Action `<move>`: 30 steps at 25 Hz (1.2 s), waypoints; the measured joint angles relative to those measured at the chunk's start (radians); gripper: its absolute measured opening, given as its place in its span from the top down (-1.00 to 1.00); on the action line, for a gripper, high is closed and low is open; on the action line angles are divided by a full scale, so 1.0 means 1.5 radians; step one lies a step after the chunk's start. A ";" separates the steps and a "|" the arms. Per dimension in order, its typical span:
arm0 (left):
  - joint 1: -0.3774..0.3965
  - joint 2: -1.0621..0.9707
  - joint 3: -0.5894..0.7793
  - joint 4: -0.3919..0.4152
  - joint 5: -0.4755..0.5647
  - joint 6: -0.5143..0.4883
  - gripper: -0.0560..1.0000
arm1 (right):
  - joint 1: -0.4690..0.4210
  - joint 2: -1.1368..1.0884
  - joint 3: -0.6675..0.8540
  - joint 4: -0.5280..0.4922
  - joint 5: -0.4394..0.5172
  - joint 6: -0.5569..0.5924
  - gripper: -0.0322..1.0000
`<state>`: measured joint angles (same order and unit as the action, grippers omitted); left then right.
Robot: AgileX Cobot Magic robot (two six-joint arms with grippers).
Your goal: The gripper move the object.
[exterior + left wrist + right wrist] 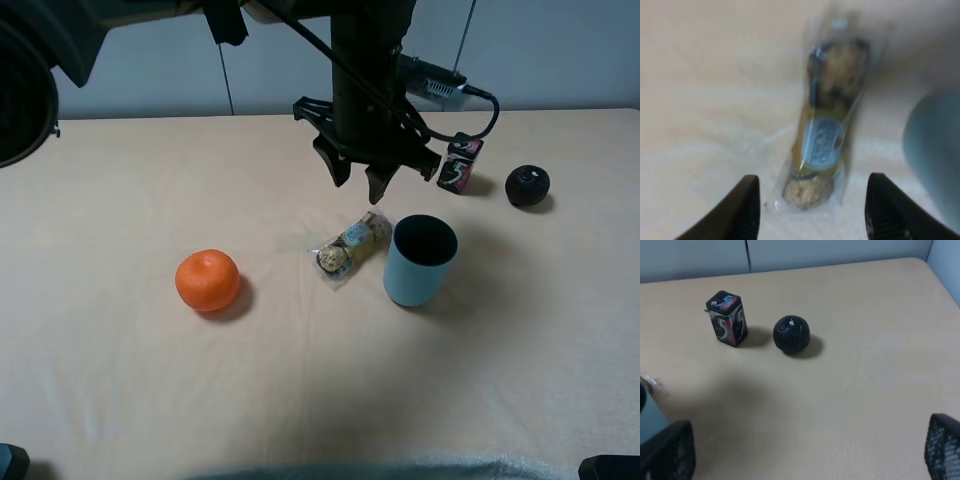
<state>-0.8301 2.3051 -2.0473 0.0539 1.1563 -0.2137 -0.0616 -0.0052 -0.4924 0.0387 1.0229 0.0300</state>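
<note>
Left gripper (360,182) hangs over the packet (353,246), jaws apart!
The packet lies flat at its 6 o'clock, with the cup (420,262) just beside it at 3. The table (120,200) is bare toward 6. One orange (208,281), one box (460,164), one ball (527,186). Right gripper (805,455) is spread wide too.

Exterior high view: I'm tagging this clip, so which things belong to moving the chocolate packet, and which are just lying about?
In the job:
- chocolate packet, lying flat on the table
- left claw, open and poised over the packet

Just lying about:
- orange
- blue-grey cup
- black patterned box
- black ball
</note>
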 joint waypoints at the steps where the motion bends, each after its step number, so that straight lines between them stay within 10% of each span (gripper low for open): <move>1: 0.000 0.000 -0.008 0.000 0.000 0.000 -0.04 | 0.000 0.000 0.000 0.000 0.000 0.000 -0.41; 30: 0.000 -0.396 0.157 0.062 0.003 0.043 -0.98 | 0.000 0.000 0.000 0.000 0.000 0.000 -0.41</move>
<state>-0.8301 1.7113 -1.8118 0.1476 1.1609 -0.1488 -0.0616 -0.0052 -0.4924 0.0387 1.0229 0.0300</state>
